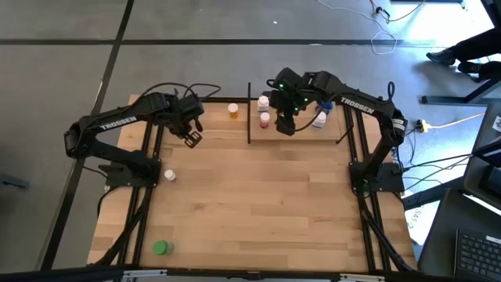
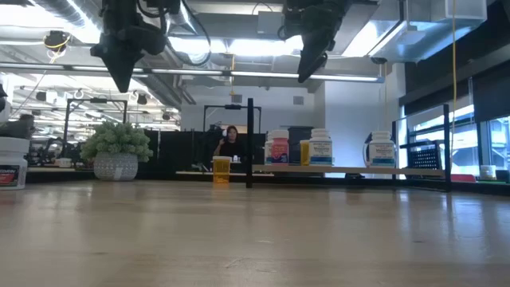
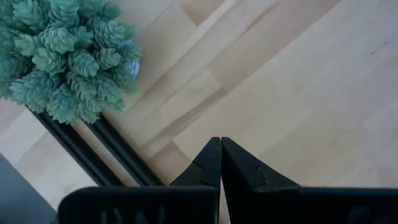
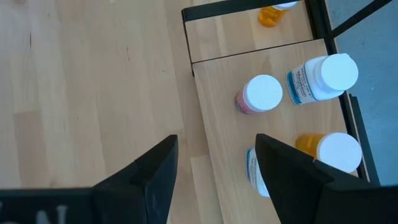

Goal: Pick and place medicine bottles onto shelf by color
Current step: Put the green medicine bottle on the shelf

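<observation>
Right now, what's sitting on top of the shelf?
On the shelf stand a pink bottle, a white bottle and an orange bottle. A fourth bottle is mostly covered by the open right gripper hovering above, and two more stand farther along.

Nine medicine bottles (image 1: 264, 120); one shelf (image 1: 333, 133); one plant (image 2: 116, 142); two arms.

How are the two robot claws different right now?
The left gripper has its fingers pressed shut; the right gripper stands open. The left hangs over bare table beside the plant; the right hangs over the shelf edge, near the bottles. Both are dark, raised and empty.
</observation>
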Tool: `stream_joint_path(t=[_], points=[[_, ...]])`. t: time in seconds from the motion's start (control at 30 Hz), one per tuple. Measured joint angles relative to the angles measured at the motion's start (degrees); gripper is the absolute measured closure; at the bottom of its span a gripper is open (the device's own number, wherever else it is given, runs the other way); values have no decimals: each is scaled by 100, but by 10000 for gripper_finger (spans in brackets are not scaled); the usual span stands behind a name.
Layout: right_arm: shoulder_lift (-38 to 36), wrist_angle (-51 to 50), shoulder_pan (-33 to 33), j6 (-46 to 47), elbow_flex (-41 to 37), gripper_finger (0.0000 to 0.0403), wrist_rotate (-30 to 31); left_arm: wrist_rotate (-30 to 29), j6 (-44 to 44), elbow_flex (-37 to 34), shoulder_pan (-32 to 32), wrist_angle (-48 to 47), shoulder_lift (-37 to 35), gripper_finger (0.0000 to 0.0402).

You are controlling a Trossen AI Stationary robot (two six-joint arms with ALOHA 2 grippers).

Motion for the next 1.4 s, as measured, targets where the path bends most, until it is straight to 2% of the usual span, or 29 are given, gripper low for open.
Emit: stream_joint_path(t=[0.1,0.23,0.53,0.6,0.77,0.93,1.13,1.3,1.4], points=[[0,24,0,-2,0,185,0,52,0,0,0,-114,-1,401],[0,31,4,-68,0,185,-132,420,185,0,-4,-229,1,389],[0,33,10,-728,0,185,-2380,542,1321,0,-205,-319,-1,376],[0,33,11,-740,0,185,-2652,759,1605,0,-235,-319,-1,379],[0,30,22,-715,0,185,-2695,1373,2104,0,-263,-315,0,391],[0,28,26,-722,0,185,-2697,1724,2212,0,-498,-317,-1,400],[0,-49,31,-1056,0,185,-2704,2457,1946,0,-1244,-430,1,394],[0,-341,110,-1638,-17,185,-2740,2496,1367,0,-2346,-428,-1,399],[0,-610,232,-2138,-20,185,-3191,2492,737,0,-3022,-384,1,400]])
